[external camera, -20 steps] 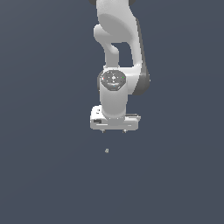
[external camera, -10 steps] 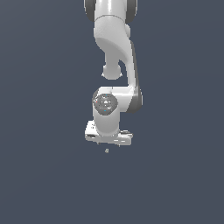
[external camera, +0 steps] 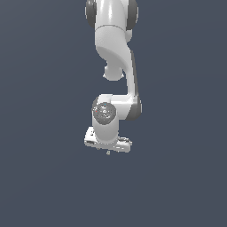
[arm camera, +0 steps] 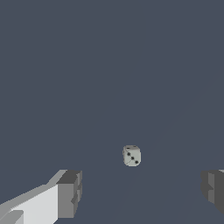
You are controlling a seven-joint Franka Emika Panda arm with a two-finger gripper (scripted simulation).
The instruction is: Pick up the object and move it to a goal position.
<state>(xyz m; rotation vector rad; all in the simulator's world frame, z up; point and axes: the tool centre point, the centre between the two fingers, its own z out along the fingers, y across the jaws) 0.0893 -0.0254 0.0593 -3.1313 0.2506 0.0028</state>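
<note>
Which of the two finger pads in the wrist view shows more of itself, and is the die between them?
The pad joined to the white finger body shows more; the other pad is cut by the picture's edge. The die lies ahead, between their lines, untouched.

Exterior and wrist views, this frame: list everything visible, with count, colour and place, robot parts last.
die: one, pale grey-beige with dark pips, on the dark grey-blue floor, ahead of the space between the two fingers; in the exterior view a tiny speck just below the gripper.
floor: one, plain dark grey-blue, fills the background.
arm: one, white with dark grey joints, reaching down from the top of the exterior view.
gripper: one, white body, grey fingers, open, holding nothing.
</note>
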